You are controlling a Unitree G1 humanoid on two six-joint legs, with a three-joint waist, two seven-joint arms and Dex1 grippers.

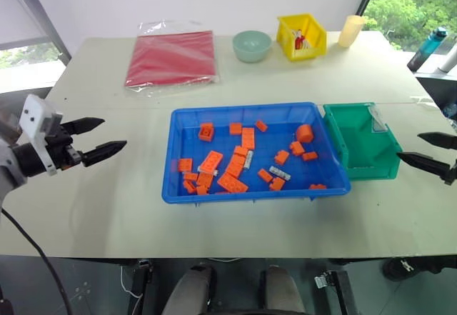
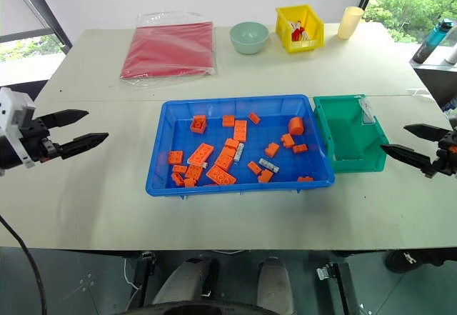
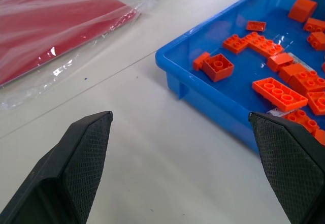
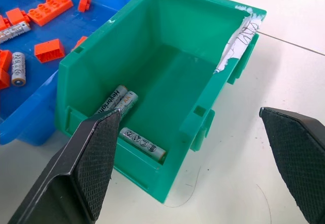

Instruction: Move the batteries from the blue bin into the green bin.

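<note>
The blue bin [image 1: 243,108] sits mid-table with many orange bricks [image 1: 233,182] in it. Three silver batteries [image 1: 248,159] [image 1: 279,173] lie among them. The green bin [image 1: 355,161] stands against the blue bin's right side. In the right wrist view the green bin [image 4: 203,36] holds three batteries: two side by side [image 4: 120,100] and one by the front wall [image 4: 143,144]. My left gripper [image 1: 114,133] hovers open to the left of the blue bin, holding nothing. To the right of the green bin, my right gripper [image 1: 408,146] is open and empty.
At the back of the table are a red bag in clear plastic [image 1: 171,58], a pale green bowl [image 1: 252,45], a small yellow bin [image 1: 301,36] and a cream cup [image 1: 350,31]. A blue bottle [image 1: 427,48] stands beyond the table's right edge.
</note>
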